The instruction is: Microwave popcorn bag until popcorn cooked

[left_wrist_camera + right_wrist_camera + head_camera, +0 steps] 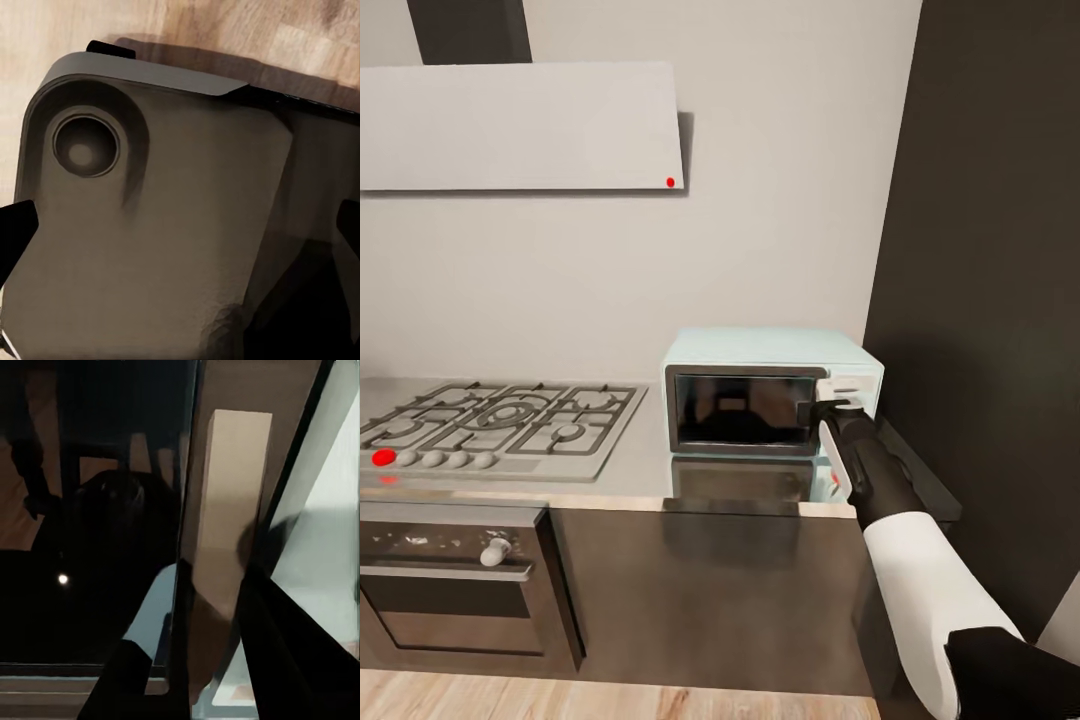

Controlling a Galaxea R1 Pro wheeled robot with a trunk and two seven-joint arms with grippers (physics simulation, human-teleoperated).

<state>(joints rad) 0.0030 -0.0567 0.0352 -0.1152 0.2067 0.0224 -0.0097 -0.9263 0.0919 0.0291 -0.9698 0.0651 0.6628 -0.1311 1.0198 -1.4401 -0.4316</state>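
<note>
So the right tool (830,408) is up at the right edge of the microwave (770,390), its fingers straddling the door handle (229,510), a pale, flat rectangular bar beside the dark glass; my guess is it's there to swing the door open, though I can't tell if the fingers are actually pinching yet. The microwave itself is a boxy pale-blue thing sitting at the right end of the glossy steel counter (630,470), which mirrors its front, with the gas hob (500,425) off to the left. The popcorn bag isn't anywhere I can spot, and the left tool (15,232) just hangs spread and empty over some smooth rounded dark-grey part of the robot's own body.
</note>
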